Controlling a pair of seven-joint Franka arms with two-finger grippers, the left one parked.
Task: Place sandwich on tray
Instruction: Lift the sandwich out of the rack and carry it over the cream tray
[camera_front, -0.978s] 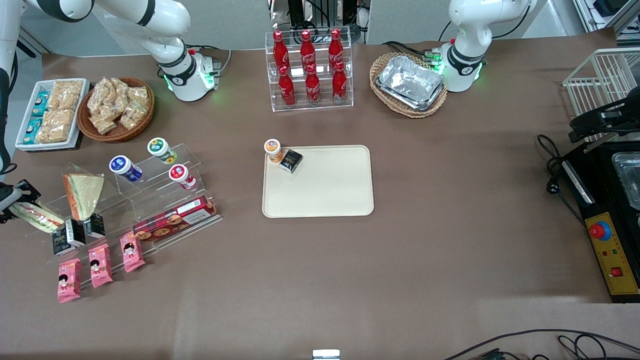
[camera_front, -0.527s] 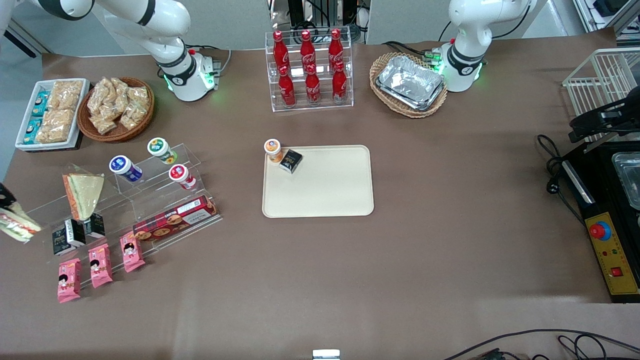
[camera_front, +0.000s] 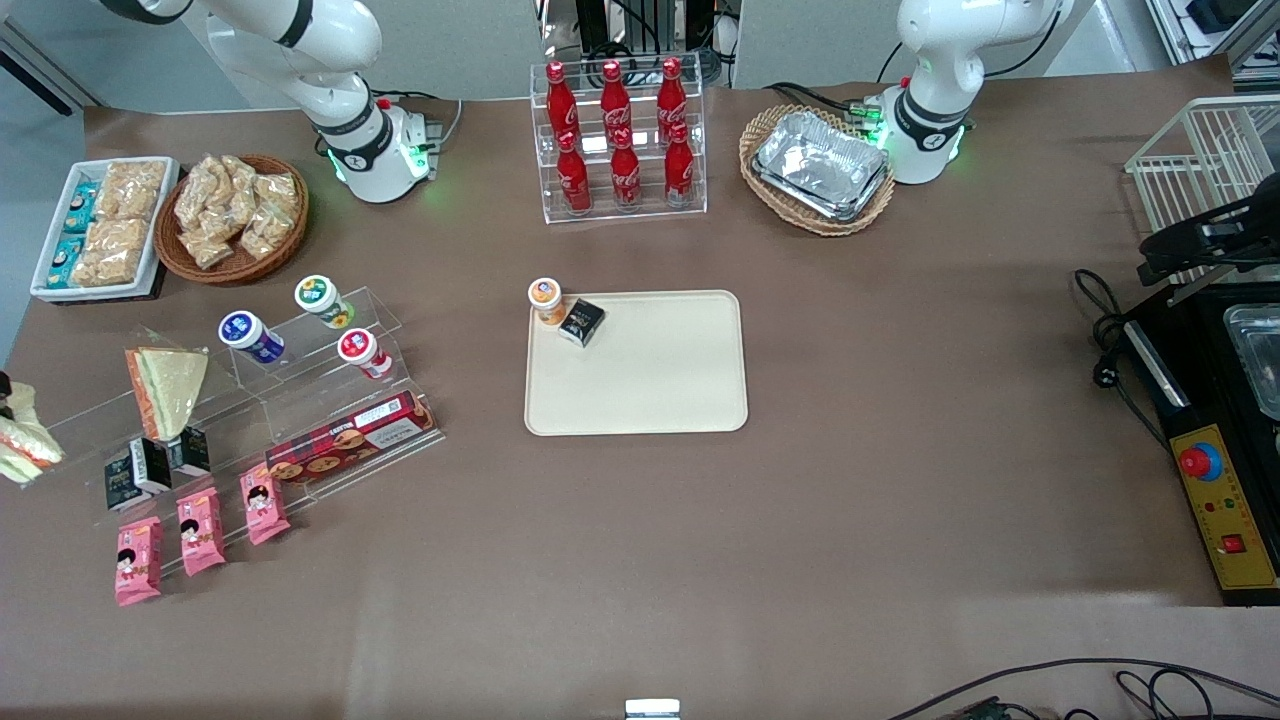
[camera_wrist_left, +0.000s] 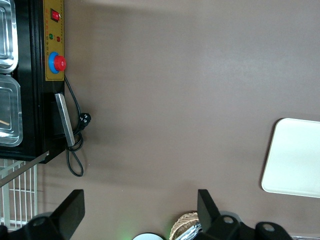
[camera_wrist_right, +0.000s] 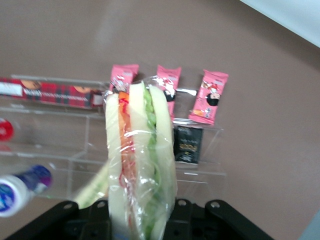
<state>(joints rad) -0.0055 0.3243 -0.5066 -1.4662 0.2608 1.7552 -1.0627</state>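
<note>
Since the earlier frames the sandwich has been lifted higher above the acrylic display stand. The gripper holds it upright, jaws closed on its upper end. Expect a light, soft, slippery-wrapped load; grip the bread faces gently. The tray lies well apart, near centre.

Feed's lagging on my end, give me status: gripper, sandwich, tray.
Gripper shut on sandwich, lifted above the acrylic stand. Tray waits mid-table, orange-capped bottle and black packet in one corner, rest free.
</note>
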